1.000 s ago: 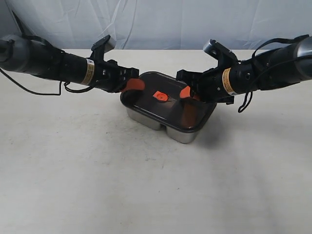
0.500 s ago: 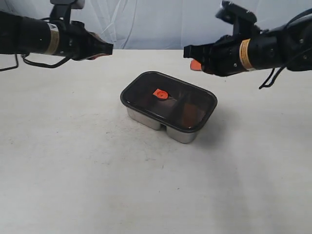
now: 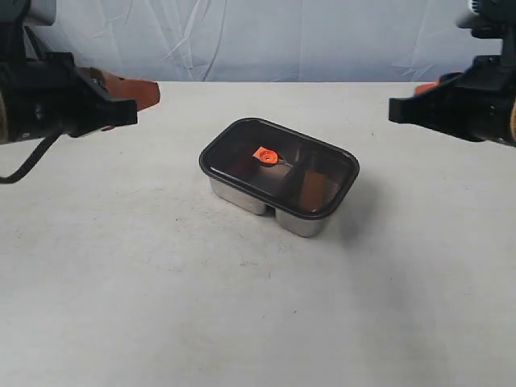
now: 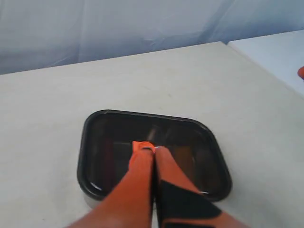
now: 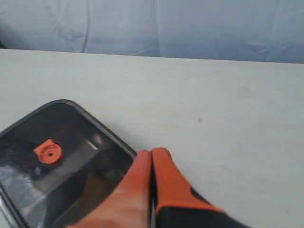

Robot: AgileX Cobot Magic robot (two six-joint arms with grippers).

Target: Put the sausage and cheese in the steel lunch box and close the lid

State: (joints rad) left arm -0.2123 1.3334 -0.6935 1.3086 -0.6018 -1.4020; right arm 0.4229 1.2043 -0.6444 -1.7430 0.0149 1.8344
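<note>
The steel lunch box stands mid-table with the dark smoky lid lying flat on it, its orange valve on top. The sausage and the cheese are hidden under the lid; only a dim reddish tint shows through it. My left gripper hovers high at the far left, shut and empty, well away from the box. My right gripper hovers high at the far right, also shut and empty. In the left wrist view the shut fingertips line up over the lid. The right wrist view has the shut fingertips beside the lid.
The pale table stretches around the box on all sides. A light blue cloth backdrop hangs behind the table's far edge.
Both grippers have left the lid's ends, risen and drawn outward to the sides of the view. The lid stays seated on the box.
</note>
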